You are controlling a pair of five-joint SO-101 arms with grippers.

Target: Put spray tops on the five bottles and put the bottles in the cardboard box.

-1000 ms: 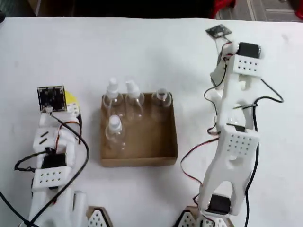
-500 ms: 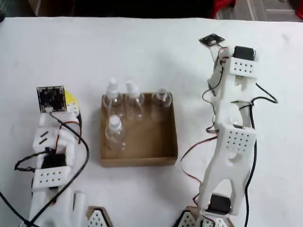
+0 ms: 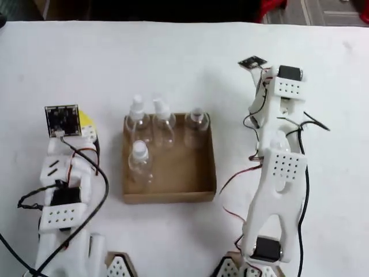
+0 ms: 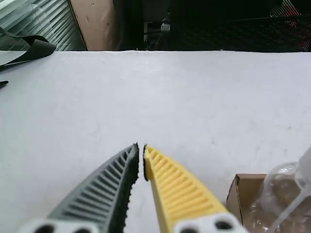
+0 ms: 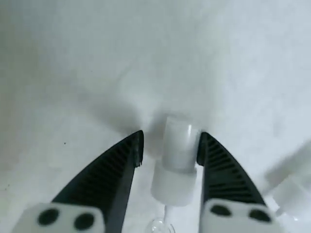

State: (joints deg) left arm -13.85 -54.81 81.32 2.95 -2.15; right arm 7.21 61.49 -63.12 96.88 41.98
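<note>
White cylindrical spray top [image 5: 177, 160] between ribbed fingers [image 5: 109, 179] of the right gripper [image 5: 170, 143].

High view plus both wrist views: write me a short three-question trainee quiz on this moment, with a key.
1. How many bottles stand in the cardboard box?
2. True or false: the left gripper is shut with nothing between its fingers.
3. What sits between the jaws of the right gripper? A) a spray top B) a folded cloth C) a screwdriver

Key: 1. four; 2. true; 3. A
</note>
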